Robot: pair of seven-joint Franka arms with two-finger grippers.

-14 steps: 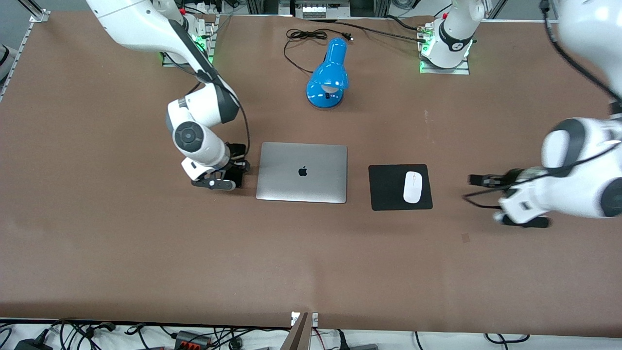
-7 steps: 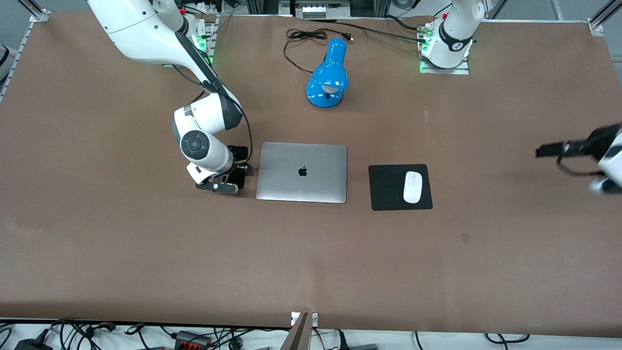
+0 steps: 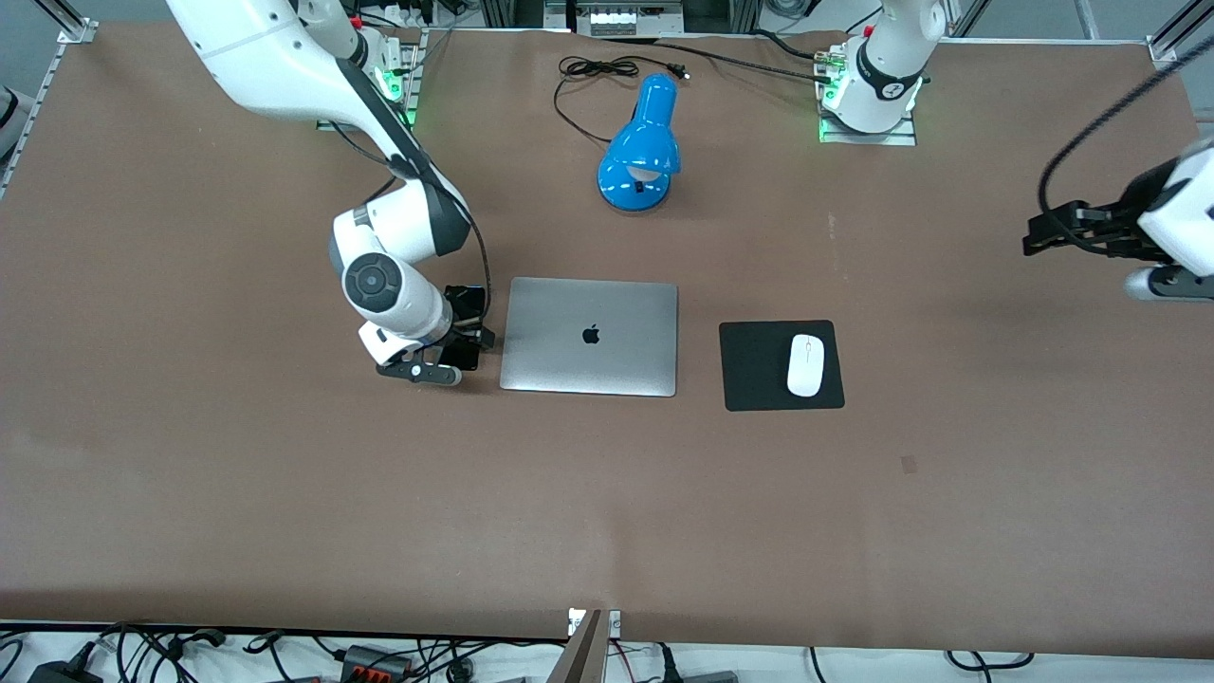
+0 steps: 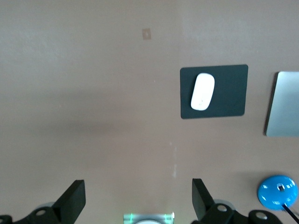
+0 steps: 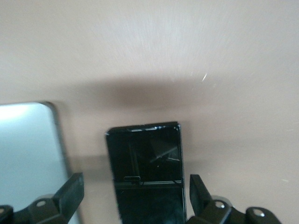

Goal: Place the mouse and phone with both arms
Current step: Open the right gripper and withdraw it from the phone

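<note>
Both sets of jaws are standing wide apart, gripping nothing. The right gripper (image 3: 462, 334) is hanging low over the phone (image 3: 462, 355), its blunt black fingers (image 5: 70, 191) straddling the slab with a gap on each side. The phone (image 5: 145, 170) is lying flat on the matte brown table (image 3: 237, 493), a slim black rectangle with rounded corners and a glossy face throwing back reflections, just beside the laptop (image 3: 589, 336) toward the right arm's end.

The laptop is sitting closed, a brushed silver rectangle with rounded corners and a dark logo in the middle. Farther from the front camera than it, a shiny blue lamp (image 3: 641, 147) is resting on a round base, its thin black cord (image 3: 593, 81) looping near the table's edge.

Toward the left arm's end, a thin square black pad (image 3: 781, 365) is lying near the laptop. The mouse (image 3: 805, 365) is sitting on it, a smooth white glossy oval with a fine centre line (image 4: 202, 91).

The left gripper (image 3: 1039, 235) is hovering high over bare table at its own arm's end, well apart from the mouse.
</note>
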